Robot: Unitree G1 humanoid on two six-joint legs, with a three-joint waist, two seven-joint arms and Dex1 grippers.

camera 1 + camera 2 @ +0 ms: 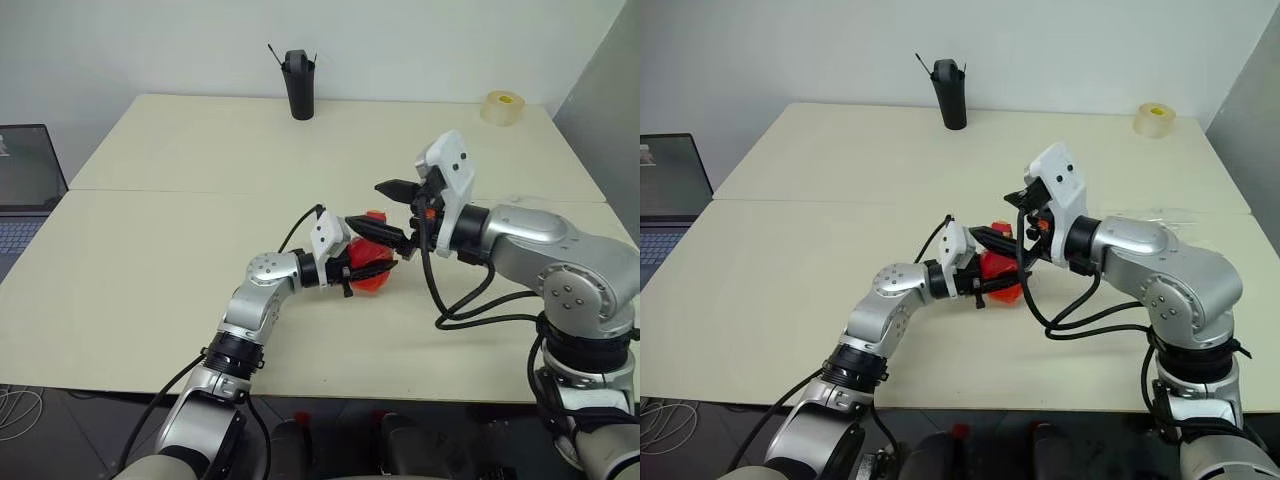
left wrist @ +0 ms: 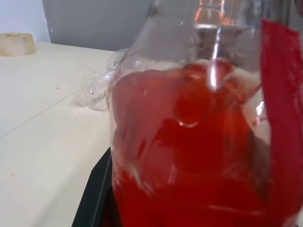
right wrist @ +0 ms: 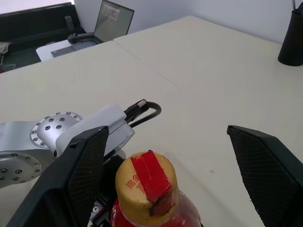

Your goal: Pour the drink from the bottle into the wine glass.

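Left pincer (image 1: 385,258) pinching bottle (image 3: 149,196); right pincer (image 3: 175,170) spread, astride its cap (image 3: 146,179)

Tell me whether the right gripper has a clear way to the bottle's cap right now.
Probably yes. The right gripper is open, its jaws standing on either side of the yellow-and-red cap with nothing between. The left gripper holds the bottle lower down, below the cap.
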